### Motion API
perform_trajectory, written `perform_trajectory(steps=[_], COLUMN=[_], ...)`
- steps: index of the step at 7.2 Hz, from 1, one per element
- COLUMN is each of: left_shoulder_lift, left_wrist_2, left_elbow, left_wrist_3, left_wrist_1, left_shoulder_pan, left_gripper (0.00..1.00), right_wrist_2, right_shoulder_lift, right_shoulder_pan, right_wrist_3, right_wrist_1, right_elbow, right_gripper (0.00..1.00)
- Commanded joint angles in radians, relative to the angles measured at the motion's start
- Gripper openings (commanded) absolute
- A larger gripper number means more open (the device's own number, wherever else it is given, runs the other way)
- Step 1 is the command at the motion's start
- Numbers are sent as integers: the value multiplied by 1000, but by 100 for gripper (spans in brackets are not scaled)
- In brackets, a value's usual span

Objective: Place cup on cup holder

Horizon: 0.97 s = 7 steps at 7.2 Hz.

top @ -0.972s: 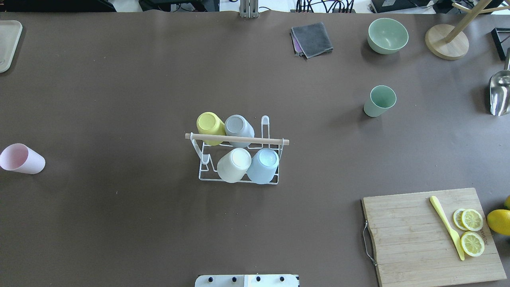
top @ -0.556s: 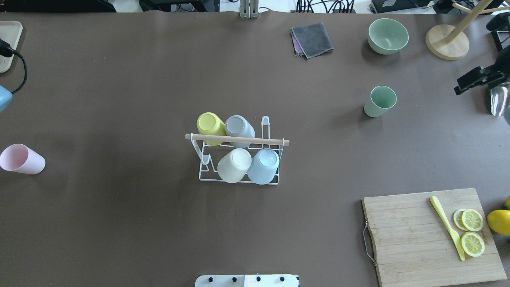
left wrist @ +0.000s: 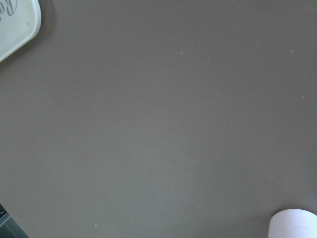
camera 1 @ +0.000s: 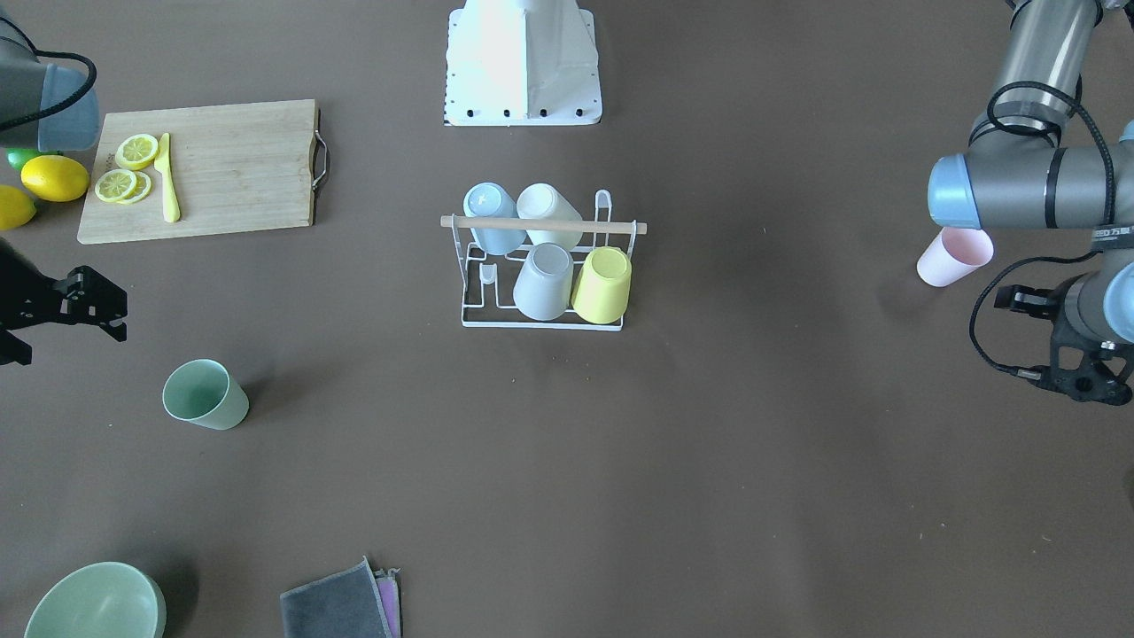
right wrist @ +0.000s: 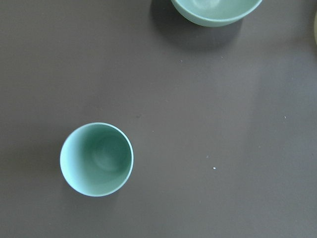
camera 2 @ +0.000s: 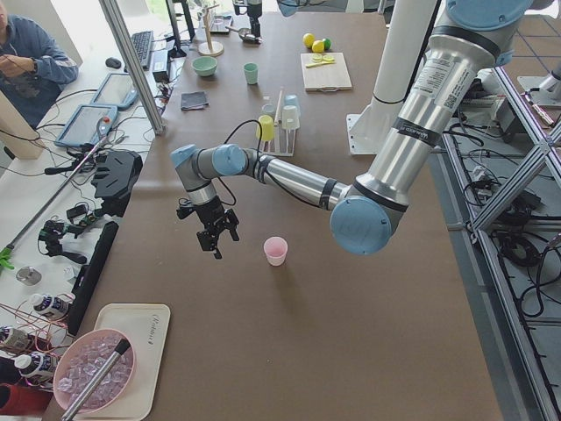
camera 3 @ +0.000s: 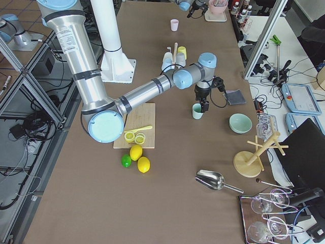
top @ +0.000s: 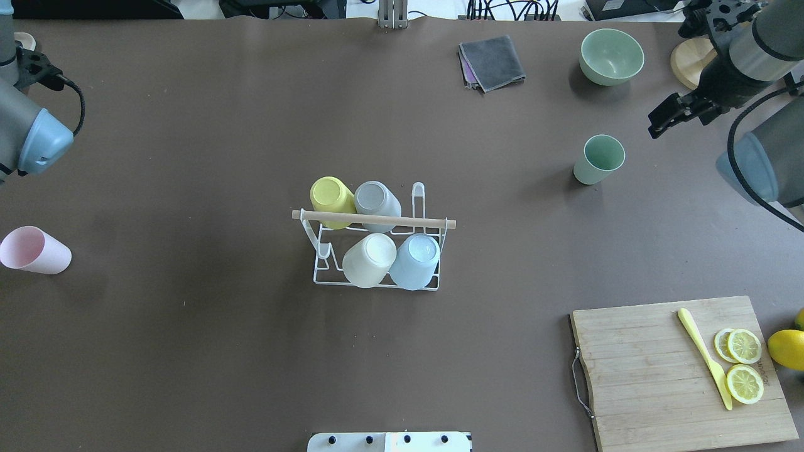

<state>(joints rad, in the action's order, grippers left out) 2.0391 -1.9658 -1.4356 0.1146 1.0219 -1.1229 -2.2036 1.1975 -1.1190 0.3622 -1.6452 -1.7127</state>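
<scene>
**Where the loose cups stand, both grippers hover open**

While the cup holder (top: 374, 219) sits at the middle of the table (top: 188, 157), we count four upturned cups on it: a yellow cup (top: 331, 193), a grey cup (top: 375, 198), a cream cup (top: 370, 258) and a blue cup (top: 416, 260). We find the green cup (top: 598, 160) upright, mouth up, well apart from the holder on the robot's right side. The right gripper (top: 659, 124) hangs above the table close to that cup without touching it, jaws apart and holding nothing. The pink cup (top: 34, 250) stands upright near the table's left edge, far from the holder. We see the left gripper (camera 2: 217, 244) near it, apart from it, fingers spread and empty.
</scene>
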Motion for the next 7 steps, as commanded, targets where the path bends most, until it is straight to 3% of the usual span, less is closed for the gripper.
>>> perform_trajectory(steps=[1,2,3,5,6,7], left_shoulder_lift=[64,64,75,81,102,136], left_wrist_2=[-11,-100,-125,-157,-124,-58], left_elbow=[-6,7,24,67,75,119], left_wrist_3=[76,124,132,212,212,212], left_wrist_1=[-107,-152,-265,-357,-420,-443], left_shoulder_pan=[35,66,89,129,161,176], left_gripper=[99,99,99,99,99,99], right_wrist_2=[-28,-39,-41,-42,-59,-65], right_shoulder_lift=[-174,-241,-298,-410,-477,-484], right_shoulder_pan=[1,-2,2,4,5,4], right_wrist_3=[1,-3,-23,-34,-73,-116], right_wrist_1=[-56,-51,-44,39,44,42], right_elbow=[198,290,374,598,728,769], right_gripper=[100,100,100,100,100,100])
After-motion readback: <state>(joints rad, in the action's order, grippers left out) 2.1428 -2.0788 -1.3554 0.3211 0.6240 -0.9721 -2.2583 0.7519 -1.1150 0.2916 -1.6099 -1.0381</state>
